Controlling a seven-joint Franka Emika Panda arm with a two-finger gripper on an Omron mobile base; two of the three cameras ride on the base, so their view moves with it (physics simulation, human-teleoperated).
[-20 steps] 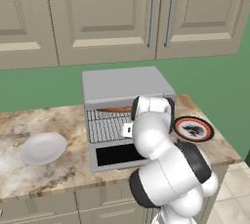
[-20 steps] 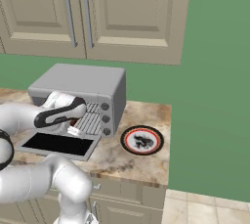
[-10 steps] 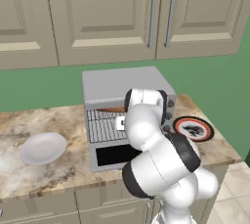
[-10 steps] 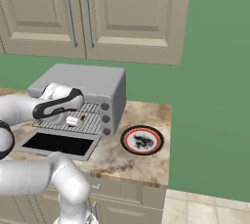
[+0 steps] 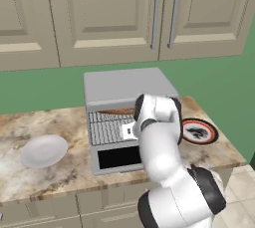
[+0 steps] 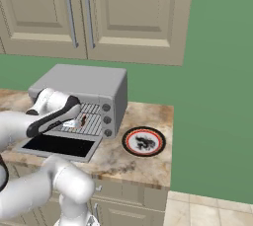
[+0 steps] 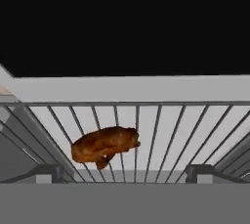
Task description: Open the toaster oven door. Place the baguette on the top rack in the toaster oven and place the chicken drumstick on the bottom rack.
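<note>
The toaster oven [image 5: 124,85] [image 6: 84,79] stands on the counter with its door [image 5: 117,158] [image 6: 59,146] folded down flat. The baguette [image 5: 117,111] lies on the top rack as a thin brown strip. The chicken drumstick [image 7: 105,145] [image 6: 83,120] rests on the bars of the bottom rack [image 7: 166,120] [image 5: 105,128], which sits just below the bread. My gripper [image 7: 124,173] [image 6: 75,121] reaches into the oven mouth, open. Its fingertips [image 7: 49,171] stand wide on either side of the drumstick, just short of it and apart from it.
A white dish [image 5: 44,150] sits on the counter left of the oven. A red-rimmed dark plate [image 5: 198,131] [image 6: 144,141] lies to its right. Wall cabinets hang above. The open door covers the counter in front of the oven, near the counter's front edge.
The jaws have widened a little. My elbow has lowered and swung out away from the oven front. The drumstick stays on the rack.
</note>
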